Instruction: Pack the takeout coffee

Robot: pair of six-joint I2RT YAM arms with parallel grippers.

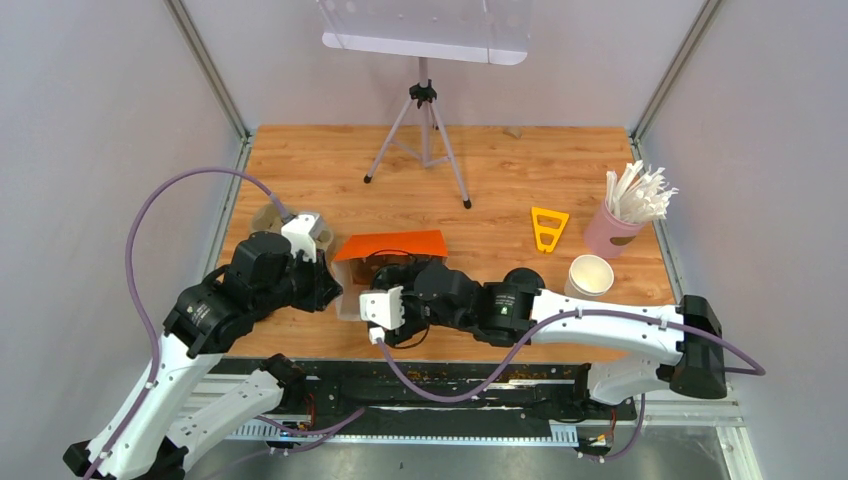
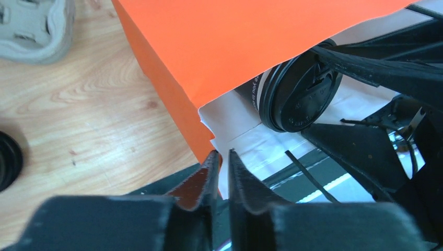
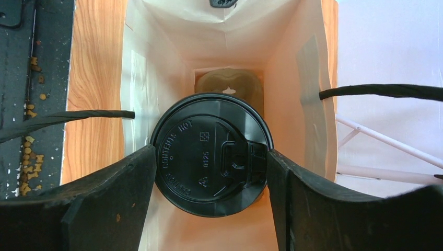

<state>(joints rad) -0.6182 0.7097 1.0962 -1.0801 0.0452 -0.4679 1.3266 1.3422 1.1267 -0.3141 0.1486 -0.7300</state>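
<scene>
An orange paper bag point(image 1: 392, 244) stands open at the table's near middle. My left gripper point(image 2: 220, 155) is shut on the bag's rim at its corner; in the top view it point(image 1: 333, 287) sits at the bag's left side. My right gripper point(image 3: 211, 157) is shut on a white coffee cup with a black lid point(image 3: 209, 151), gripped at the lid's sides and held inside the bag point(image 3: 156, 68). The same cup point(image 2: 300, 97) shows in the left wrist view inside the bag point(image 2: 235, 42). In the top view my right gripper point(image 1: 400, 268) reaches into the bag's mouth.
A lidless white cup point(image 1: 590, 275), a pink cup of straws point(image 1: 618, 228) and a yellow triangular piece point(image 1: 548, 228) stand at the right. A tripod point(image 1: 422, 130) stands behind. A pulp tray point(image 2: 31, 23) and a loose black lid point(image 2: 8, 159) lie left of the bag. A brownish shape point(image 3: 230, 83) lies at the bag's bottom.
</scene>
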